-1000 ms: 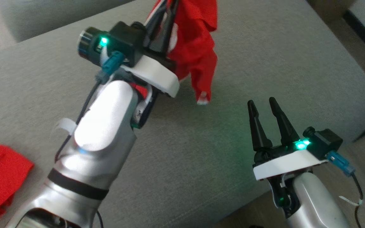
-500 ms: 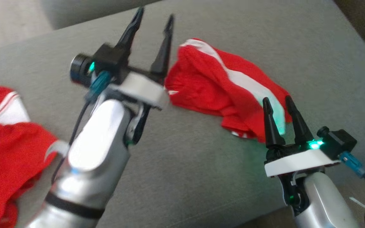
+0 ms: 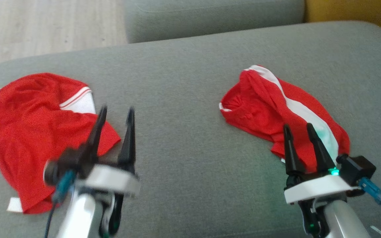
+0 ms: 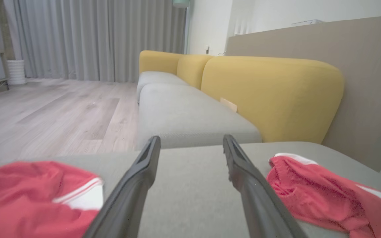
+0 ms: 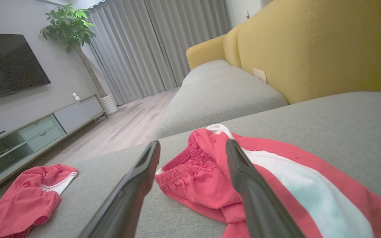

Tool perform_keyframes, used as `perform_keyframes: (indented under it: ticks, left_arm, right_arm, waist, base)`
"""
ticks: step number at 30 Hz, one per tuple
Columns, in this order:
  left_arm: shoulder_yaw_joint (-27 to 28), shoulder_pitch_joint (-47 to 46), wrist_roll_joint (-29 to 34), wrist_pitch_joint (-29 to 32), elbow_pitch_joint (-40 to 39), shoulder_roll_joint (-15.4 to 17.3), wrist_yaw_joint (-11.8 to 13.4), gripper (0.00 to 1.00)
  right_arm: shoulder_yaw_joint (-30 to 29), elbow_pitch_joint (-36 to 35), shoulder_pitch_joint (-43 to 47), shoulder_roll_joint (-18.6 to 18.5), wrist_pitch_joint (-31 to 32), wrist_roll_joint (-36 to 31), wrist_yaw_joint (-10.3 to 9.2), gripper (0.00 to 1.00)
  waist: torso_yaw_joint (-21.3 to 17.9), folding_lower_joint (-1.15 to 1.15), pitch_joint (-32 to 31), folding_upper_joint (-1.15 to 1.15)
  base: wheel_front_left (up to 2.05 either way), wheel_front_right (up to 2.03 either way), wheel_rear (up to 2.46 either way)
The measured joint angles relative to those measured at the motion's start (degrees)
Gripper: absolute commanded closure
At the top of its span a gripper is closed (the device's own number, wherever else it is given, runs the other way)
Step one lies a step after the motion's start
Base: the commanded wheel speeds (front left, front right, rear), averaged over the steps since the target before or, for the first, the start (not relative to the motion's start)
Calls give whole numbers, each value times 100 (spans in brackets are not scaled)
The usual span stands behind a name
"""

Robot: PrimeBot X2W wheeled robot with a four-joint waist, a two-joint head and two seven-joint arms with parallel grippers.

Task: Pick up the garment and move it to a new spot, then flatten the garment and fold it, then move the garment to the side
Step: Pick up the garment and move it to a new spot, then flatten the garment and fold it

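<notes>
The left tool (image 3: 117,111) and right tool (image 3: 298,127) both gape empty above the sofa (image 3: 184,132), the garment (image 3: 28,132) crumpled at left.

Jersey (image 3: 28,132), shorts (image 3: 263,109) on grey sofa (image 3: 184,99)

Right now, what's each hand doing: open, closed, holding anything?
Left hand: open, holding nothing.
Right hand: open, holding nothing.

In the head view the left gripper (image 3: 117,110) is blurred. The jersey (image 3: 28,132) lies crumpled, its front folded from sight and its left sleeve cut by the picture's edge. The right gripper (image 3: 297,126) covers the near end of the shorts (image 3: 260,105).
</notes>
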Motion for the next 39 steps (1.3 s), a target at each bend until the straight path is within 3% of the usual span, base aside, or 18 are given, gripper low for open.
perform_keyframes:
  ticks: [5,15,19,23,32,39]
  left_arm:
    - [269,968,111,0,-312,-111,-51,0]
    - [144,946,189,0,-544,-203,-162,0]
    - [-31,781,86,0,-717,-209,-156,0]
    - [-155,594,40,0,-797,-212,-154,0]
    - [-450,389,-122,0,-791,-224,-119,0]
    - [-511,361,-165,0,-784,-224,-92,0]
  right_arm:
    - [-115,2,190,2,0,1,0,0]
    - [-310,181,69,3,0,-353,0,0]
    - [-673,360,-634,3,49,-854,0,0]
    - [-1053,778,-1651,-41,646,-1489,0,0]
    - [-1290,2569,-3183,-1080,1779,-1604,0,0]
    - [-722,3544,-3551,-1455,2294,-1133,0,0]
  waist:
    - [235,0,-140,0]
    - [475,0,-36,0]
    - [612,0,103,0]
    - [805,0,287,0]
    - [1404,0,716,0]
    - [1732,0,920,0]
  base:
    - [0,0,0]
    - [0,0,0]
    - [0,0,0]
    - [0,0,0]
    - [0,0,0]
    - [0,0,0]
